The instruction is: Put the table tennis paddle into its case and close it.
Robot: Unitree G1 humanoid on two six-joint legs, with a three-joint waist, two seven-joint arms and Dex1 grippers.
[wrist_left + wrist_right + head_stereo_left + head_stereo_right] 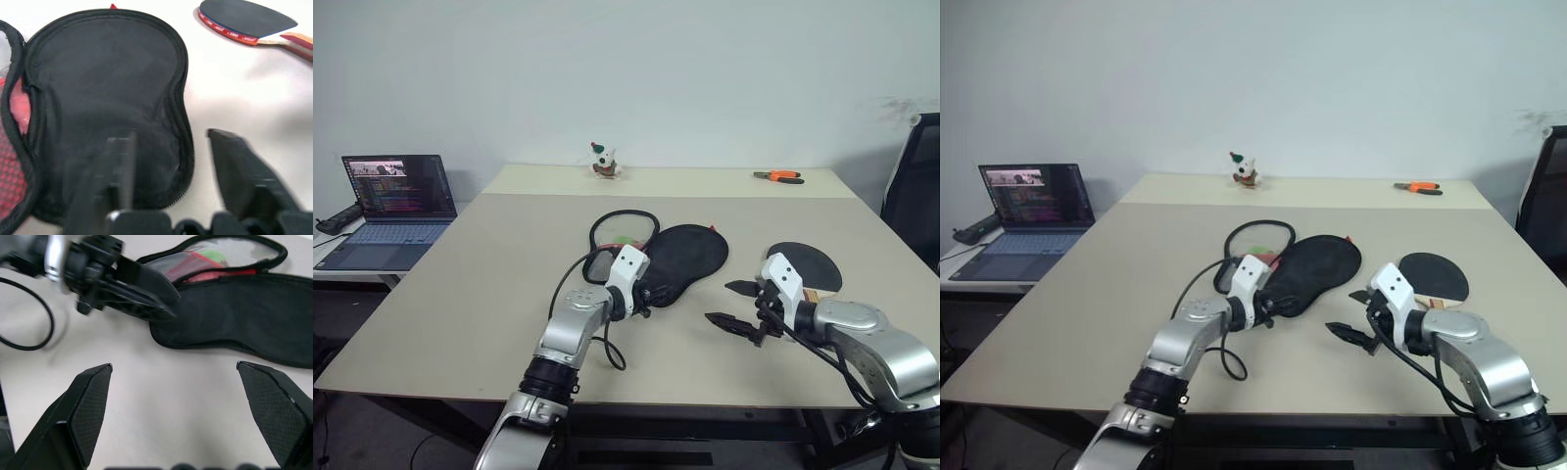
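Case (pixel 683 257) lies unzipped on counter (pixel 460 294): soft, floppy. Paddle (pixel 806 266) stiff, light; you take handle. L pincer (pixel 168 166) spread over case, R pincer (pixel 736 305) spread, both empty.

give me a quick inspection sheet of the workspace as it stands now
surface: beige table, bare near the front edge.
job's things: case lies unzipped and folded open mid-table, red mesh half to its left; table tennis paddle lies flat on the table right of the case, outside it.
clutter: orange-handled pliers and a small figurine at the far edge.
grippers: left gripper open over the case's narrow end, holding nothing; right gripper wide open, empty, near the paddle.
cables: black cable loops off the left arm.
surroundings: open laptop on a side desk at left; dark chair at right.
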